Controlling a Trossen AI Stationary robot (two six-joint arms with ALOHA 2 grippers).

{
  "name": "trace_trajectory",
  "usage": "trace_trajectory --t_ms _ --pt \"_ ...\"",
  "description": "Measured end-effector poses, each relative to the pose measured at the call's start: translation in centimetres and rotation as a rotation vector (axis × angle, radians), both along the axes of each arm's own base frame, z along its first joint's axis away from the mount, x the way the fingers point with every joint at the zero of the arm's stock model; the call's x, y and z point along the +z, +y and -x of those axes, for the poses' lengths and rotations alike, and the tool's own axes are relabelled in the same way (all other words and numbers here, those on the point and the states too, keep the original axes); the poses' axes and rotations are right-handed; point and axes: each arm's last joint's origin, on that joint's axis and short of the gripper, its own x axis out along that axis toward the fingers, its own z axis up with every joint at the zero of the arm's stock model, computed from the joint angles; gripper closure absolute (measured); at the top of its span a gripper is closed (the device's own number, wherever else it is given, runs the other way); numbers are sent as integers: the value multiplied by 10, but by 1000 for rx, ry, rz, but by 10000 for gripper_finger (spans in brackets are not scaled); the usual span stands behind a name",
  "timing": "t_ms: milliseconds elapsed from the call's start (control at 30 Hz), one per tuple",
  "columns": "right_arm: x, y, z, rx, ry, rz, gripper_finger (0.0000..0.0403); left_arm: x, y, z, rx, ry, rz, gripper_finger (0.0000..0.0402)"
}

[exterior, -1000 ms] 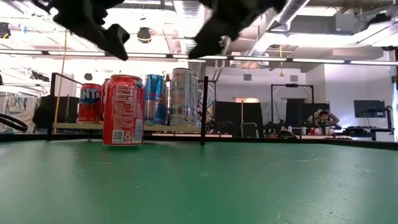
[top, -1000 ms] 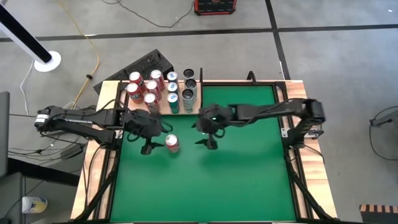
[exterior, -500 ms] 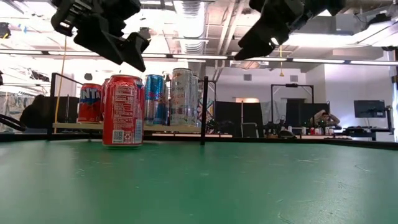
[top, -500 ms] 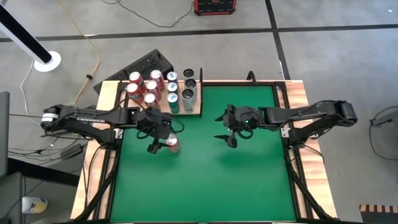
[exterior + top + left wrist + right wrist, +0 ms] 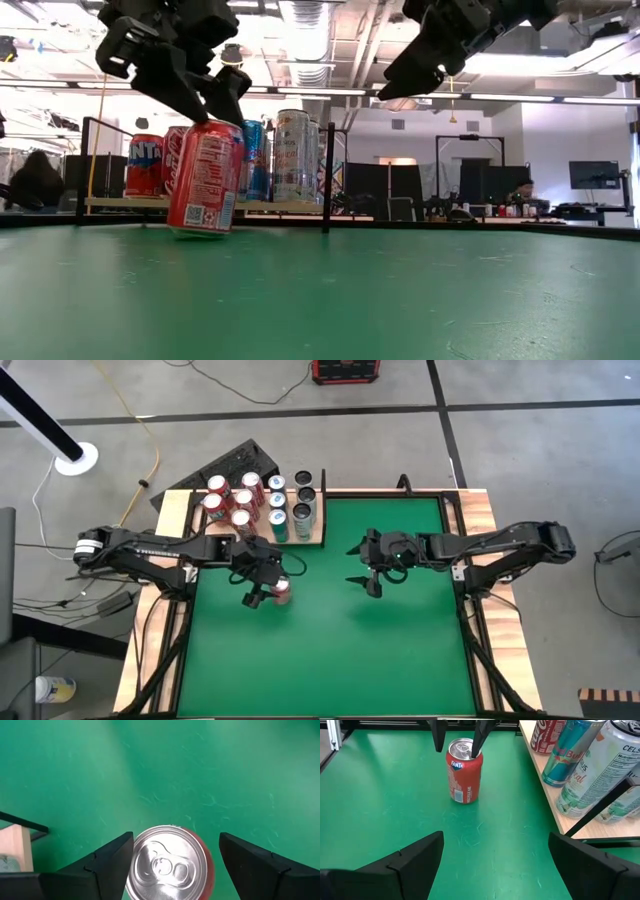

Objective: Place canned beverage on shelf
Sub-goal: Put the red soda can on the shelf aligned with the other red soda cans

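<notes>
A glossy red Fanta can (image 5: 204, 178), tilted at left-centre, is straddled by the left gripper (image 5: 262, 586), fingers apart, contact seemingly one-sided; the right gripper (image 5: 365, 573) is spread wide, empty.

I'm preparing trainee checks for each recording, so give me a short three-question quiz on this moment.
1. True or false: the red can stands on the shelf.
2. Which gripper has its fingers on either side of the red can? A. left gripper B. right gripper
3. Fill in: in the low view the red can is ____ (upright or tilted).

Key
1. False: it is on the green table, short of the shelf.
2. A. The right gripper hovers open, apart from it.
3. Tilted.
</notes>
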Motion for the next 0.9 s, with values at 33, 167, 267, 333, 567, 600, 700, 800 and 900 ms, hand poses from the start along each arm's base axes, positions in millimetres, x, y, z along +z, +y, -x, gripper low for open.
trace_trajectory --t_ms 33,167,267,333,567,600,700,800,900 --pt "0 0 0 1 0 0 20 0 0 0 -4 -1 -5 123" --pt "0 0 0 1 4 0 20 4 0 1 -8 -25 -10 123" --pt "0 0 0 1 4 0 20 13 0 3 5 -39 -5 123" --pt "0 0 0 -1 4 0 20 21 0 2 27 -76 -11 123" --pt "-1 -5 0 -9 6 17 20 37 -2 -7 68 -194 42 123" --pt "-1 -6 0 -9 7 20 20 38 -2 -7 76 -212 36 123" --pt "-1 -6 0 -7 7 23 20 42 -1 -12 132 -259 65 123" --pt "-1 -6 0 -5 7 26 20 46 0 -14 142 -303 73 123" --pt "-1 -5 0 -4 10 26 20 48 -1 -15 126 -328 53 123"
